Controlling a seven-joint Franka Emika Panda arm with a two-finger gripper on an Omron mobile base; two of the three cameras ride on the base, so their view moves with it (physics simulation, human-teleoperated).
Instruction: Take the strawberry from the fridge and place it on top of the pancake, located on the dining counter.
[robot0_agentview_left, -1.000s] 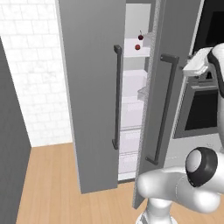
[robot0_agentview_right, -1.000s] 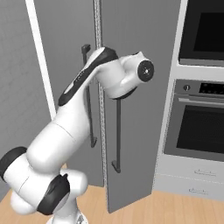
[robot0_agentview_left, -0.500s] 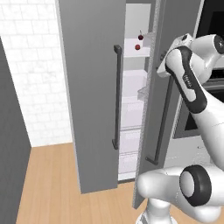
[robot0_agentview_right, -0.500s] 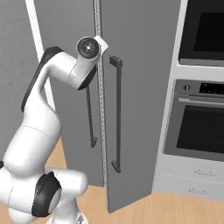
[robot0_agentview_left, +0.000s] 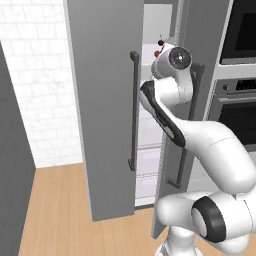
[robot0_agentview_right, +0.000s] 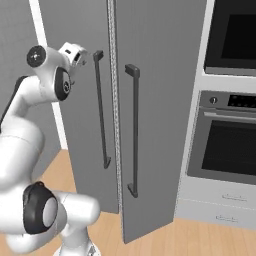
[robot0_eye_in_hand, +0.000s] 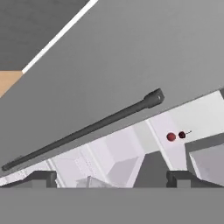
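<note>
1. Strawberry: a tiny bright-red fruit lying on an upper white shelf inside the fridge, just beside a darker red fruit with a thin stem. The two are close but appear apart.
2. The gripper is spread wide and carries nothing. It hangs out in front of the fridge, whose right door is open and left door is shut, short of the strawberry's shelf, with one dark bar handle crossing in front of it.
3. Likely risks, as I judge them:
   - The strawberry is smaller than the fingers, so a close that lands slightly off could nudge it away or make it roll along the shelf.
   - The darker fruit sits so near the strawberry that the wide jaws could catch it instead, or take both.
   - The door gap is narrow; the arm's elbow or the hand could brush a door edge or the handle on the way in.
4. Room around the fridge: a black-windowed wall oven stands just beside it on one side, a white tiled wall on the other, and light wooden floor lies below. The pancake's bench is not in these pictures.
</note>
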